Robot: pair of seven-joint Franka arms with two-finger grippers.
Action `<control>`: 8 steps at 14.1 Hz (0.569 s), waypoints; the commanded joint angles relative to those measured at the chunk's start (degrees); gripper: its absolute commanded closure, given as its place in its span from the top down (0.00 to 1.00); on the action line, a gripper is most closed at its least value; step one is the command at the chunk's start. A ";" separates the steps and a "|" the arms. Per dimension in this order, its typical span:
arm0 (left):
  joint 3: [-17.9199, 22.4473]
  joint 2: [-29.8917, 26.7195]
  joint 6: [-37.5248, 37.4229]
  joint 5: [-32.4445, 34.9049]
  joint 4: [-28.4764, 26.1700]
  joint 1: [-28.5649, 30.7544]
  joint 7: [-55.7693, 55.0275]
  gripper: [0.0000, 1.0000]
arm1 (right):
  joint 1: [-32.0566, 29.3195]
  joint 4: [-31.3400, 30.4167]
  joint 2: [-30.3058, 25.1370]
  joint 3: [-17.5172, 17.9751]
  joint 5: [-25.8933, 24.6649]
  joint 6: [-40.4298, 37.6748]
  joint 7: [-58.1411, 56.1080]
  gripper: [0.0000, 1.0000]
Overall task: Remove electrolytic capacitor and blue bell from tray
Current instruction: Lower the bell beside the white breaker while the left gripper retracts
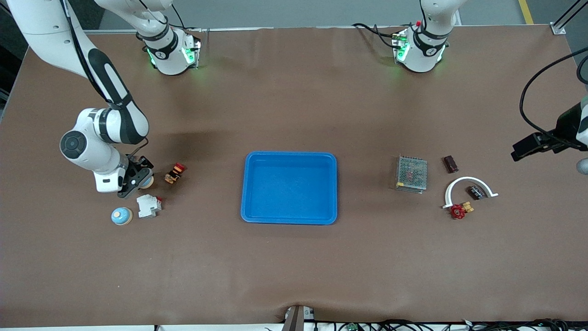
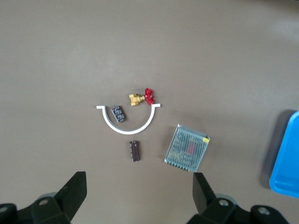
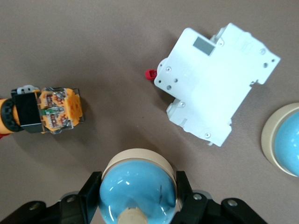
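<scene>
Brown desk (image 1: 294, 266) carries the empty tray (image 1: 289, 158). Right pincer (image 3: 138, 196) grips the blue bell (image 3: 138, 184), a smooth, slippery dome, by its rim beside the white breaker (image 3: 217, 84). Left pincer (image 2: 140, 196) moves, spread wide.

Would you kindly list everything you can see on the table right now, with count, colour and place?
tray: one, bright blue, table centre, nothing in it.
blue bells: two, blue with cream bases; one held in the right gripper, one on the table, nearer the front camera than the breaker.
circuit breaker: one, white, beside the resting bell.
push-button switch: one, red and yellow, between the right gripper and the tray.
mesh-covered box: one, silver, toward the left arm's end.
dark components: two; one beside the box, one inside the arc.
curved bracket: one, white.
valve: one, red and brass, at the bracket's end.
left gripper: open, moving high over the table near the bracket group.
right gripper: shut on a bell.
</scene>
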 commanded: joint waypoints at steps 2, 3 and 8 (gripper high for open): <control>14.27 -7.53 -2.89 -4.55 -4.27 -13.30 2.39 1.00 | -1.35 -0.66 0.00 1.00 -1.11 0.83 -0.57 0.40; 18.06 -8.86 -2.89 -5.79 -5.85 -16.81 3.35 1.00 | -1.35 -0.74 0.00 1.00 -1.11 0.83 -0.57 0.41; 29.07 -11.07 -2.97 -6.16 -7.36 -27.56 3.88 1.00 | -1.35 -1.01 0.09 1.00 -1.11 1.36 -0.48 0.50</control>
